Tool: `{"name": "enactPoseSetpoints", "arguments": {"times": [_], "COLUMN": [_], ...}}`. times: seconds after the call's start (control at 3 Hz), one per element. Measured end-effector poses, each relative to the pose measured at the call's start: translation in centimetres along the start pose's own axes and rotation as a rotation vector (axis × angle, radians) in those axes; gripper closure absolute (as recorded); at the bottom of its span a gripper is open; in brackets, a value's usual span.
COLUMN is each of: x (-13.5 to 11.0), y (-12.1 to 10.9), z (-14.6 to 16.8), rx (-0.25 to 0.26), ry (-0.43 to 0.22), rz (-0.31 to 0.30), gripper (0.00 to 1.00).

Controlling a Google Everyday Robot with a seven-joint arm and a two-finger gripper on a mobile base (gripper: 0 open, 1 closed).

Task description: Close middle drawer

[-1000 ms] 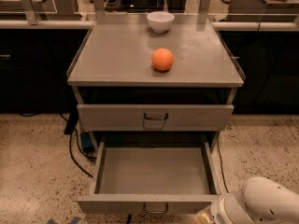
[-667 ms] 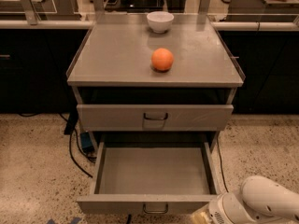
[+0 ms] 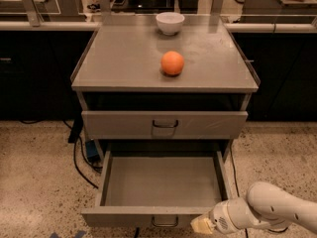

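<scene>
The middle drawer [image 3: 161, 185] of the grey cabinet is pulled far out and is empty inside; its front panel [image 3: 124, 217] with a small dark handle [image 3: 165, 223] faces me at the bottom. The top drawer [image 3: 164, 124] above it is shut. My gripper [image 3: 202, 225] comes in from the lower right on a white arm [image 3: 277, 209] and sits right at the open drawer's front, just right of the handle.
An orange [image 3: 172, 63] and a white bowl [image 3: 170, 22] rest on the cabinet top [image 3: 119, 58]. Black cables [image 3: 81, 162] and a blue box [image 3: 91, 150] lie on the speckled floor to the left. Dark counters stand behind.
The arm and gripper have shifted slightly left along the drawer front. The drawer stays open.
</scene>
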State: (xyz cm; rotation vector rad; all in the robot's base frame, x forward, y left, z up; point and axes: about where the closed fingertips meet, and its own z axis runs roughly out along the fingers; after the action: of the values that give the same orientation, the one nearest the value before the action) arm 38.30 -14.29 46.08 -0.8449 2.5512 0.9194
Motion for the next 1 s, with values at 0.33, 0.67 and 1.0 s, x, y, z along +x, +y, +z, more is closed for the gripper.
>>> {"name": "enactPoseSetpoints", "arguments": {"times": [0.33,0.67,1.0], "x": [0.0,-1.1,-1.1], "y": [0.0,-2.5,-2.5], "z": [0.0,2.3,2.3], "rx": [0.0,0.009,0.009], "ry": [0.0,-0.013,-0.013], "rz": [0.0,0.034,0.034], "gripper": [1.0,1.0,1.0]}}
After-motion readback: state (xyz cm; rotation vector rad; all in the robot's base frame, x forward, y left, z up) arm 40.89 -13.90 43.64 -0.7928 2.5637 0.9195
